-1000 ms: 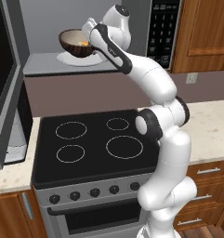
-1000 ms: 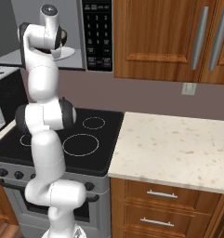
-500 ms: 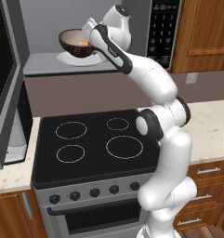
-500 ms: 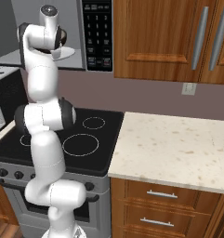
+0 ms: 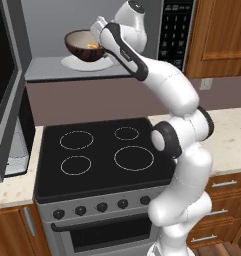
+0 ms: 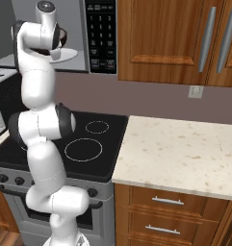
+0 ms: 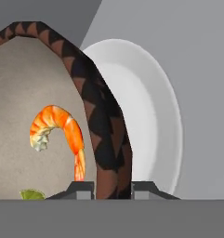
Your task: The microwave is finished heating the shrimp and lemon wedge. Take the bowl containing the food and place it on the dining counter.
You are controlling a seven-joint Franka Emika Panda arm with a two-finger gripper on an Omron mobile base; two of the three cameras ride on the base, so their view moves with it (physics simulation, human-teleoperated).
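Observation:
The microwave (image 5: 52, 20) stands open above the stove, its black keypad (image 5: 174, 30) to the right. Inside it, the dark-brown bowl (image 5: 84, 46) hangs just above the white turntable plate (image 5: 72, 64). My gripper (image 5: 99, 46) is shut on the bowl's right rim. In the hand view, the rim (image 7: 102, 121) runs down between the two fingertips (image 7: 81, 188) of the gripper (image 7: 112, 188). The orange shrimp (image 7: 62, 132) and a bit of the green-yellow lemon wedge (image 7: 32, 194) lie against the pale inside. The plate (image 7: 150, 130) shows behind. The dining counter is out of view.
The microwave's dark door (image 5: 2, 100) swings out at the left. Below is the black stovetop (image 5: 102, 155) with knobs on its front. A speckled beige counter (image 6: 185, 153) flanks the stove on the right, under wooden cabinets (image 6: 175, 33). A toaster-like appliance (image 5: 17, 150) stands left of the stove.

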